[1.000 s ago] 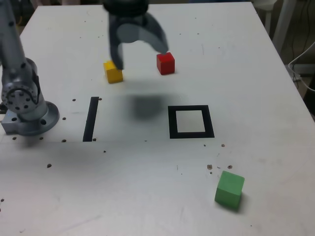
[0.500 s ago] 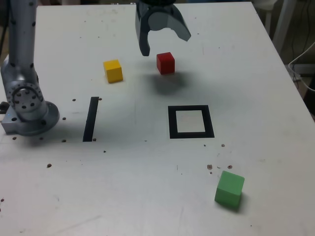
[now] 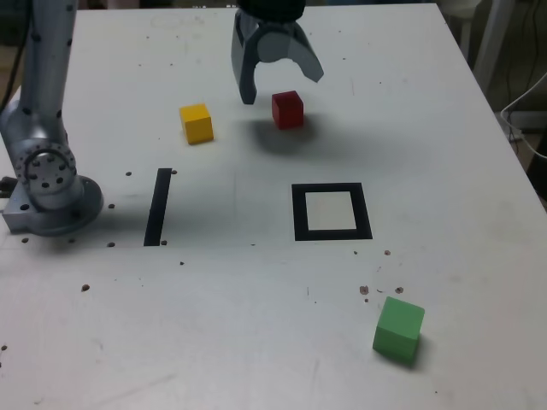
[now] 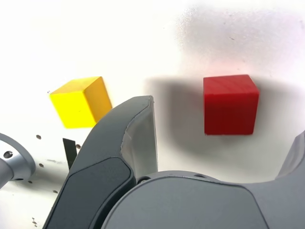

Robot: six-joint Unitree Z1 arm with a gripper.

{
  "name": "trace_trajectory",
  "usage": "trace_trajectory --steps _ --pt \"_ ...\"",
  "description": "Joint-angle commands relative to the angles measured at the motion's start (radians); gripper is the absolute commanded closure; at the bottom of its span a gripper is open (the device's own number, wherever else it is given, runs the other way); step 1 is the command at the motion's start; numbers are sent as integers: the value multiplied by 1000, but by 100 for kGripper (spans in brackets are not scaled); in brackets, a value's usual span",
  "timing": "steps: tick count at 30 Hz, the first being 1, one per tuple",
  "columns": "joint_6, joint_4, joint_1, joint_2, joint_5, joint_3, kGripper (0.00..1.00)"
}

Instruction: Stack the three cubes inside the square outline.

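The arm rose from its grey base [image 3: 51, 192] at the exterior view's left and reached across the white table [image 3: 256, 325], so that the gripper [image 3: 280, 85] hung over the far part of the table, pointing downward, with its jaws spread wide and nothing between them. The red cube [image 3: 288, 109] sat just below the gap between the jaws, apart from both. Taking the red cube as landmark, the yellow cube [image 3: 197, 123] lay to its left in the exterior view, the square outline [image 3: 331, 211] nearer the camera and slightly right, and the green cube [image 3: 398, 329] nearer still, well apart. Only the exterior view showed the outline, the green cube and the whole black tape strip [image 3: 159, 206]. The wrist view showed the red cube [image 4: 230, 104] and yellow cube [image 4: 82, 101] close up, past one dark finger [image 4: 119, 157].
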Motion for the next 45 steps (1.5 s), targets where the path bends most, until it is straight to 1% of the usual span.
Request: trace_trajectory --steps 1,8,16,20,27,35,40,45 --pt "2 -15 1 22 0 3 2" --pt "2 -50 8 75 0 -3 4" --pt "2 -40 17 96 -7 -27 10" --pt "2 -38 18 107 -8 -33 15" --pt "2 -28 18 119 -14 -40 29" --pt "9 -29 18 130 -19 -36 32" --pt "10 -30 14 129 -18 -40 38" --pt "15 -37 12 128 -16 -48 41"
